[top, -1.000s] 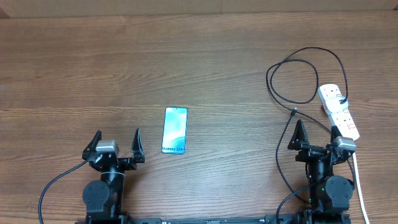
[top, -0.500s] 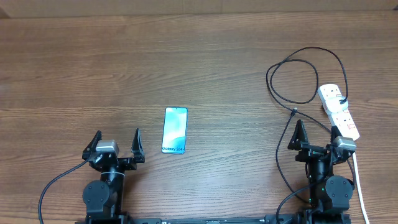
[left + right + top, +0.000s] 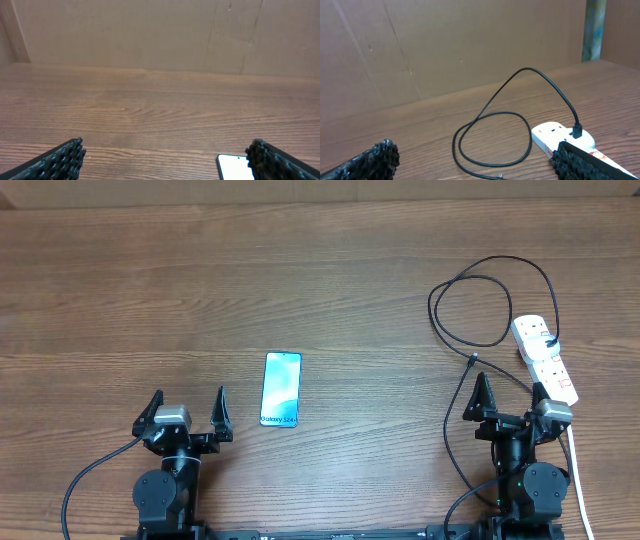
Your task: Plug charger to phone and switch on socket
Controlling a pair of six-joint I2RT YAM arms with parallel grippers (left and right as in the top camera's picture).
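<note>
No change is recorded: the left gripper (image 3: 189,395) and the right gripper (image 3: 510,384) have not been moved, and nothing has been displaced.

overhead straight down, wrist views low, forward, left shares phone (image 3: 281,390)

Colours noted on the worktop, 4 items.
Table (image 3: 200,280) brown, streaked wood grain; phone (image 3: 282,390) light blue screen, dark rim; charger (image 3: 524,69) black; socket (image 3: 545,355) by right edge white, red switches.
</note>
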